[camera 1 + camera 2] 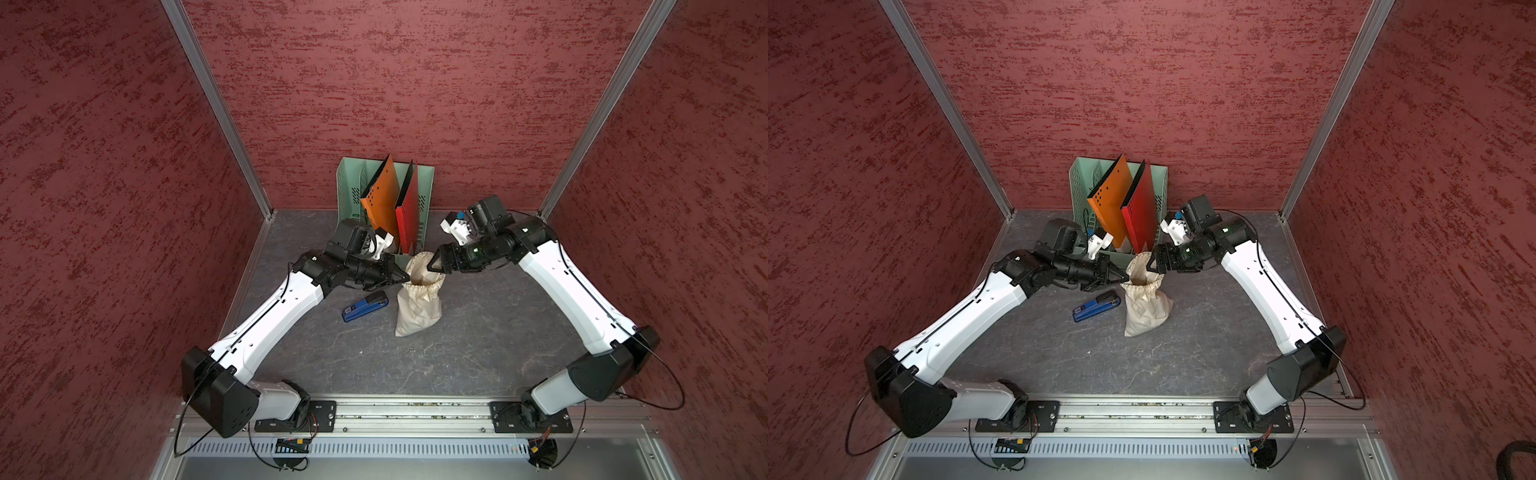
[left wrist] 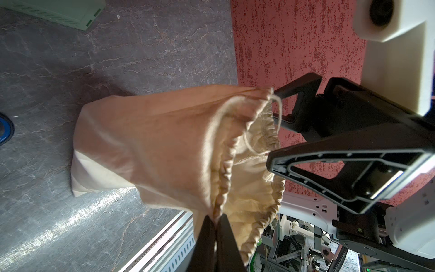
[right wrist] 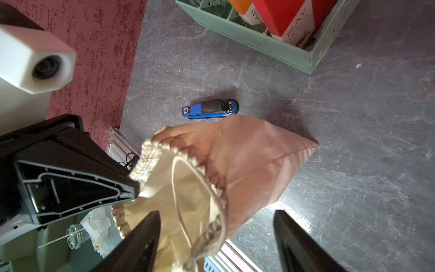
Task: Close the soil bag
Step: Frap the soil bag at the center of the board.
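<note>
Left wrist view: left gripper (image 2: 215, 219) was clamped shut on the gathered rim of the soil bag (image 2: 153, 141), cloth pinched between its fingers. Soil bag mouth gaped open, and the drawstring (image 2: 279, 113) hung in a loose loop at the opposite rim.

Right wrist view: right gripper (image 3: 216, 213) had its jaws spread wide, straddling that opposite rim and the drawstring, with no grip on either.

In both top views the soil bag (image 1: 417, 309) (image 1: 1146, 309) sat base-down on the desk (image 1: 478, 332), neck raised between the two grippers. The left one was at the rim on its own side, the right one at the far rim.

Blue stapler (image 1: 365, 308) lay just beside the soil bag on the left arm's side. Green file rack (image 1: 349, 187) stood behind it by the back wall, holding an orange and a red folder.
</note>
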`<act>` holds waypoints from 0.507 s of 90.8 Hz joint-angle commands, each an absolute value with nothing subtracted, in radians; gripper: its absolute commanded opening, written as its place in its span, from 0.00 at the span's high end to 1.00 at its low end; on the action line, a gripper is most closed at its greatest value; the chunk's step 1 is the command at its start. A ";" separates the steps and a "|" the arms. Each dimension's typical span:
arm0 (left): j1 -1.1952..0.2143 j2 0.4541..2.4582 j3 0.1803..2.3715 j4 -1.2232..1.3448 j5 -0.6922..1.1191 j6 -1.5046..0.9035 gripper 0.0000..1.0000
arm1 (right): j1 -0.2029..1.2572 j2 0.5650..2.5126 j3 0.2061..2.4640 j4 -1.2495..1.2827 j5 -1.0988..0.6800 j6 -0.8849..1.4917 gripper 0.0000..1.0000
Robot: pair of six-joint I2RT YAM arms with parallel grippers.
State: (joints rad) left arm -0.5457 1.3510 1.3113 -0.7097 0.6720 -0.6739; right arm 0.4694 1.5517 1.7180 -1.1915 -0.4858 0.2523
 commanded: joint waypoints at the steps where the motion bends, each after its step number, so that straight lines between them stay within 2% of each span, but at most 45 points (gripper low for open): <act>1: -0.551 1.365 1.345 -0.696 0.663 -0.658 0.94 | 0.469 1.513 1.681 -1.189 -0.502 0.234 0.41; 11: -0.550 1.374 1.349 -0.694 0.663 -0.657 0.94 | 0.468 1.484 1.633 -1.117 -0.524 0.257 0.73; 22: -0.550 1.382 1.359 -0.702 0.664 -0.653 0.93 | 0.467 1.462 1.589 -1.048 -0.527 0.279 0.99; 27: -0.550 1.385 1.366 -0.709 0.666 -0.645 0.91 | 0.467 1.427 1.577 -1.028 -0.526 0.285 1.00; 35: -0.544 1.390 1.386 -0.732 0.664 -0.627 0.77 | 0.468 1.415 1.570 -1.011 -0.530 0.285 1.00; 38: -0.539 1.394 1.395 -0.741 0.666 -0.617 0.66 | 0.467 1.414 1.570 -1.008 -0.533 0.285 1.00; 43: -0.528 1.405 1.419 -0.761 0.673 -0.597 0.31 | 0.468 1.416 1.571 -1.004 -0.544 0.285 1.00; 44: -0.526 1.408 1.426 -0.766 0.675 -0.592 0.18 | 0.468 1.417 1.571 -1.003 -0.547 0.285 1.00; 45: -0.523 1.410 1.432 -0.772 0.676 -0.587 0.09 | 0.468 1.417 1.571 -1.002 -0.548 0.284 1.00; 46: -0.521 1.413 1.440 -0.779 0.678 -0.581 0.04 | 0.469 1.417 1.571 -1.000 -0.550 0.285 1.00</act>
